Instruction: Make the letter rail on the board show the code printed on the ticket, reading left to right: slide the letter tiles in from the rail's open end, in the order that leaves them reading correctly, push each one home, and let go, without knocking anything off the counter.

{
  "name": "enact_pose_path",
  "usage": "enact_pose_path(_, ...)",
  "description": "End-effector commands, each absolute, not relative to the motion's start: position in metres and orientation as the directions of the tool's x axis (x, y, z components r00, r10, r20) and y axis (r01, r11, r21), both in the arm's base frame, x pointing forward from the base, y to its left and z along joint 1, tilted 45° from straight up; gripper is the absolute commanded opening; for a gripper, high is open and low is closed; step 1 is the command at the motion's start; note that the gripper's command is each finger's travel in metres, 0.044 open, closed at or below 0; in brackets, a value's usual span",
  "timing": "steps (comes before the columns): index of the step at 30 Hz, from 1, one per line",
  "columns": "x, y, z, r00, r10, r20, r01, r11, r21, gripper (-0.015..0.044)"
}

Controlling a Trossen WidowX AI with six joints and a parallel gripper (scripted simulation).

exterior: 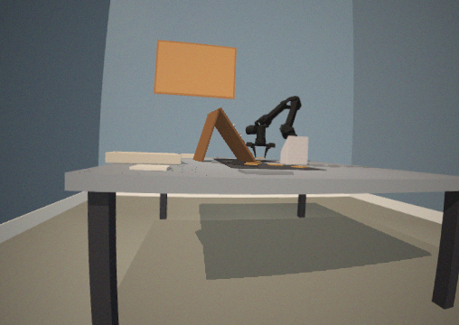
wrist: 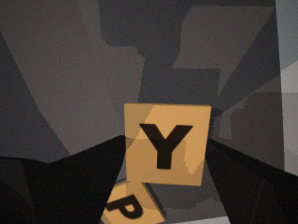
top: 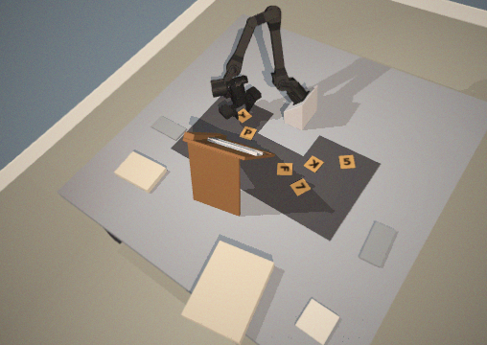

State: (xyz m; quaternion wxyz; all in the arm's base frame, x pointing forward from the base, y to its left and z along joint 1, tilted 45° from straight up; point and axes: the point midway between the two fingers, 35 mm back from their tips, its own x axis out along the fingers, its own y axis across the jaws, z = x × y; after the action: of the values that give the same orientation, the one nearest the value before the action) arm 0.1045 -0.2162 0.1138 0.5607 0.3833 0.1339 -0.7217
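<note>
My gripper [top: 241, 109] [exterior: 260, 154] [wrist: 164, 143] is shut on the Y tile [top: 244, 116] [wrist: 165, 172], an orange square whose letter reads upright in the wrist view. The tile's height above the dark mat is hard to tell. The P tile [top: 247, 132] [wrist: 141, 204] lies beside it, turned. The F tile [top: 284, 169], K tile [top: 313, 164], 7 tile [top: 300, 187] and 5 tile [top: 347, 161] lie farther right. The brown board [top: 215, 180] [exterior: 237, 139] leans as an A-frame; its white rail [top: 235, 146] shows edge-on, with no tile visible on it. No ticket code is readable.
A pale upright block [top: 302, 112] [exterior: 295, 151] stands beside the arm's base. Cream slabs [top: 140, 171] [top: 232, 287] [top: 317, 321] and grey flat plates [top: 169, 127] [top: 378, 243] lie around the dark mat [top: 331, 220]. The counter [top: 417, 171] has open edges.
</note>
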Motion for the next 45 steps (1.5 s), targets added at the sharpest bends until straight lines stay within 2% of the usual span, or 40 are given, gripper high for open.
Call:
enact_pose_path(1, 0.105, -0.215, 0.117, -0.077, -0.711, -0.699, 0.909, -0.338, 0.243, 0.0)
enact_pose_path(30, 0.106, -0.206, 0.118, -0.076, -0.706, -0.704, 0.913, -0.333, 0.236, 0.0)
enact_pose_path(45, 0.158, -0.183, 0.112, 0.087, -0.69, -0.718, 0.96, -0.135, 0.247, 0.0)
